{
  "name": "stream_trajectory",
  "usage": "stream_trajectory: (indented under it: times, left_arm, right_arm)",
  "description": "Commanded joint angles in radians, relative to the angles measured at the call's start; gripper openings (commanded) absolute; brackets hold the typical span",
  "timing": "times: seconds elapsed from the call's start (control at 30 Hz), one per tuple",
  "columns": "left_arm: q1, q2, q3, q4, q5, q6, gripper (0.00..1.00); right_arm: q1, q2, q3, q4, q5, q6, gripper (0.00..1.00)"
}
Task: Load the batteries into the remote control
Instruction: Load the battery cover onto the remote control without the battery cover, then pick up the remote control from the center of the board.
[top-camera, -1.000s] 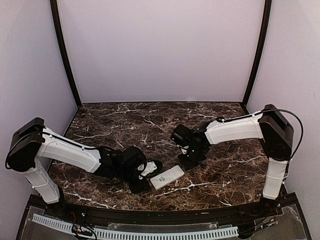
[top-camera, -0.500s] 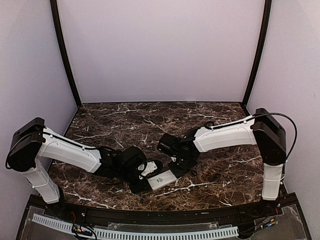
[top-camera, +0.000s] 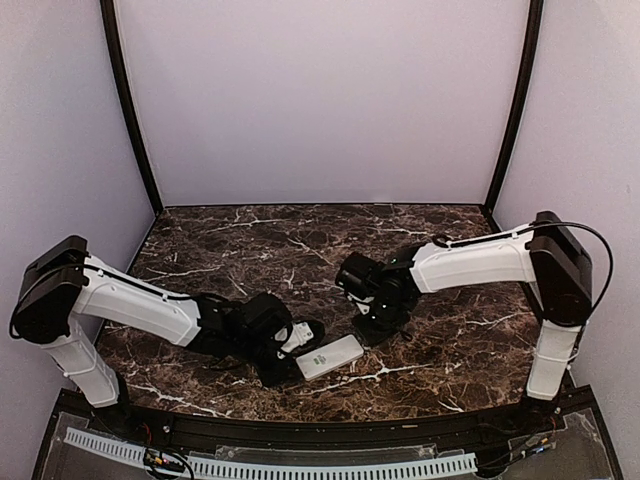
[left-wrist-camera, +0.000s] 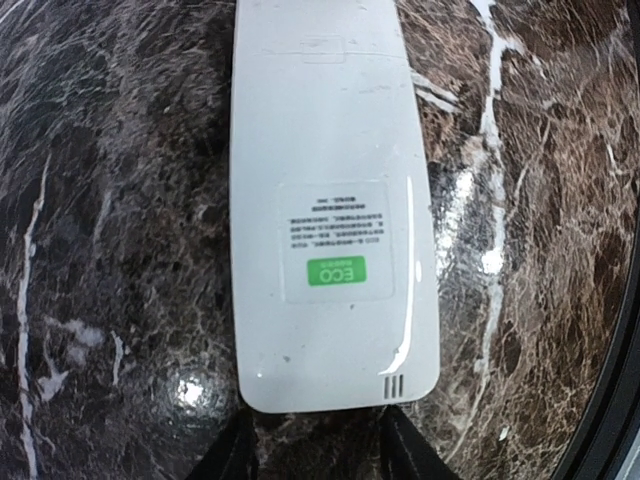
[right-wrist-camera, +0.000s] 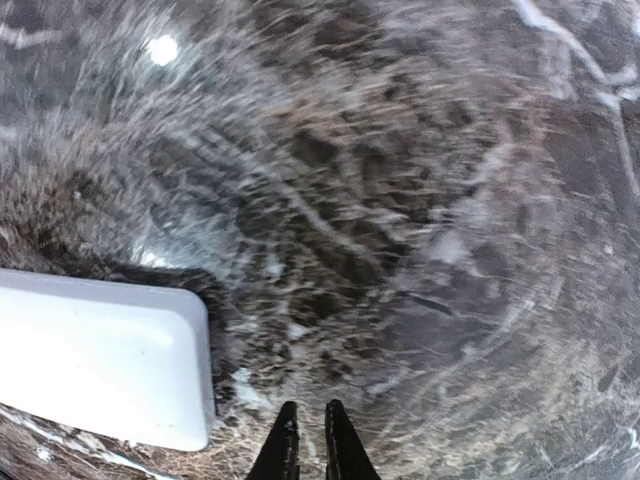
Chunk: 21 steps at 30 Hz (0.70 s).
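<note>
**A:** Where do we stand on the batteries?

**B:** No batteries to be seen in any of the three views. The remote control (top-camera: 333, 356) lies flat on the tabletop (top-camera: 240, 250) toward the front edge. It's back up, with the green sticker (left-wrist-camera: 335, 270) facing the camera.

**A:** Is the battery bay open?

**B:** Doesn't look it. From the left wrist the back reads as one smooth white shell, with a small latch mark (left-wrist-camera: 320, 45) at the far end. I see no open bay and no cells. So either they're already inside under the cover, or loading hasn't begun, and I can't tell which from here.

**A:** And the left pincer?

**B:** The left pincer (left-wrist-camera: 318, 450) sits right at the remote's near end. Its jaws stand partly apart, roughly the handset's width, and bare marble shows between the fingers (left-wrist-camera: 225, 460). They're touching the end or just shy of it, and I wouldn't call that a grip.

**A:** Right side?

**B:** The right pincer (right-wrist-camera: 313, 442) hangs over bare marble just beside the remote's other end. Its fingers are drawn nearly together with only a slit between them, and nothing in it.

**A:** So what's left?

**B:** My read is that if the cells aren't in, everything is left. That means finding them, opening the back, seating them and closing up. Neither pincer is carrying anything.
</note>
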Motion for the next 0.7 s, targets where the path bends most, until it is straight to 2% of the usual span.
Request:
stream_trajectory:
  times: [0.0, 0.07, 0.13, 0.23, 0.27, 0.3, 0.33, 0.4, 0.67]
  left_arm:
    - [0.005, -0.134, -0.032, 0.01, -0.1, 0.011, 0.46]
    - [0.014, -0.202, -0.035, 0.008, -0.113, 0.015, 0.56]
    - [0.028, -0.272, -0.04, 0.015, -0.109, 0.015, 0.69]
    - [0.053, -0.382, -0.061, 0.051, -0.121, -0.006, 0.84]
    - [0.076, -0.4, -0.064, 0.057, -0.141, -0.03, 0.9]
    - [0.088, -0.436, -0.069, 0.067, -0.152, -0.044, 0.92]
    - [0.115, -0.453, -0.07, 0.068, -0.18, -0.073, 0.97]
    - [0.157, -0.495, -0.071, 0.062, -0.208, -0.113, 0.99]
    - [0.286, -0.568, -0.092, 0.062, -0.237, -0.19, 0.99]
  right_arm:
    - [-0.029, -0.149, -0.01, 0.059, 0.063, -0.246, 0.27]
    - [-0.027, -0.195, -0.023, 0.122, 0.056, -0.391, 0.38]
    - [-0.025, -0.242, -0.04, 0.191, -0.087, -0.553, 0.49]
    - [-0.01, -0.262, -0.054, 0.253, -0.313, -0.769, 0.75]
    - [0.004, -0.253, -0.053, 0.262, -0.355, -0.825, 0.91]
    - [0.021, -0.242, -0.051, 0.269, -0.383, -0.882, 0.98]
    - [0.043, -0.225, -0.049, 0.275, -0.402, -0.93, 0.99]
    - [0.078, -0.19, -0.039, 0.286, -0.421, -1.014, 0.99]
    - [0.116, 0.047, 0.091, 0.22, -0.384, -1.138, 0.99]
